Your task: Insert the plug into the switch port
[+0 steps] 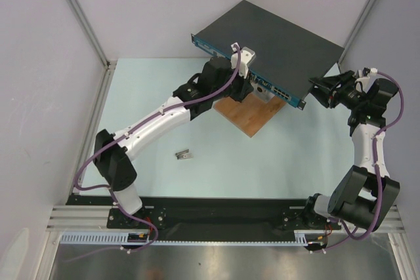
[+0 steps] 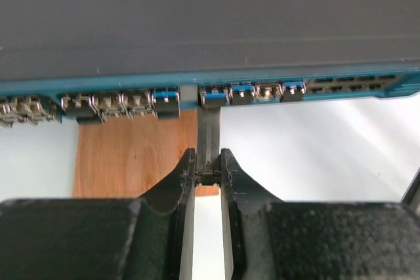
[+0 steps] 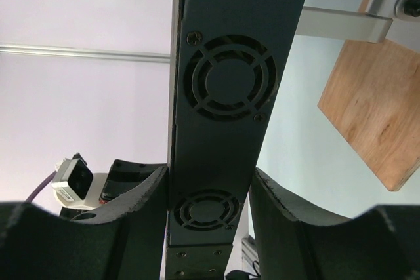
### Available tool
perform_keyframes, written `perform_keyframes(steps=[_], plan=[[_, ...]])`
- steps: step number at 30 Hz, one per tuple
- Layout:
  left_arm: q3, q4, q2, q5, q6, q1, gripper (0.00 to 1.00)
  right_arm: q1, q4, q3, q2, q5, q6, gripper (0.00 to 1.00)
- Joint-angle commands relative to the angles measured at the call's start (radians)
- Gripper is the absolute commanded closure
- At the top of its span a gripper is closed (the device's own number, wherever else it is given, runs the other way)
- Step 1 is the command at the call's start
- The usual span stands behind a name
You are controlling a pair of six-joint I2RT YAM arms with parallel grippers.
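Observation:
The switch (image 1: 269, 44) is a flat dark grey box raised at the back, with its blue port face (image 2: 131, 86) turned toward my left arm. In the left wrist view a thin grey metal plug (image 2: 209, 132) runs from my fingertips straight to a blue-tabbed port (image 2: 214, 96). How deep its far end sits I cannot tell. My left gripper (image 2: 209, 167) is shut on the plug's rear end. From above, the left gripper (image 1: 252, 86) hides the plug. My right gripper (image 3: 209, 191) is shut on the switch's vented side (image 3: 226, 83), at its right end (image 1: 323, 90).
A brown wooden board (image 1: 249, 115) lies under the switch's front edge, with a silver bracket (image 3: 348, 24) above it. A small metal piece (image 1: 184, 155) lies on the pale table in front of the left arm. White walls with metal posts close in both sides.

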Motion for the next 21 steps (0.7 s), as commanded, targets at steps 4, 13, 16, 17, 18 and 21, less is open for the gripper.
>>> perform_keyframes(steps=[4, 13, 16, 17, 18, 21], plan=[[0.115, 0.022, 0.053, -0.134, 0.032, -0.037, 1.00, 0.025, -0.076, 0.054, 0.028, 0.075, -0.104, 1.00], [0.183, -0.004, 0.087, -0.162, 0.010, -0.050, 1.00, 0.035, -0.110, 0.062, 0.025, 0.082, -0.143, 1.00], [0.201, 0.025, 0.102, -0.134, 0.001, -0.050, 1.00, 0.036, -0.112, 0.056, 0.025, 0.083, -0.146, 1.00], [0.209, 0.031, 0.109, -0.133, -0.002, -0.050, 1.00, 0.036, -0.112, 0.057, 0.024, 0.083, -0.146, 1.00], [0.229, 0.031, 0.119, -0.126, 0.000, -0.048, 1.00, 0.038, -0.112, 0.056, 0.024, 0.083, -0.146, 1.00], [0.252, 0.026, 0.130, -0.134, 0.013, -0.050, 0.96, 0.036, -0.110, 0.060, 0.027, 0.080, -0.146, 1.00]])
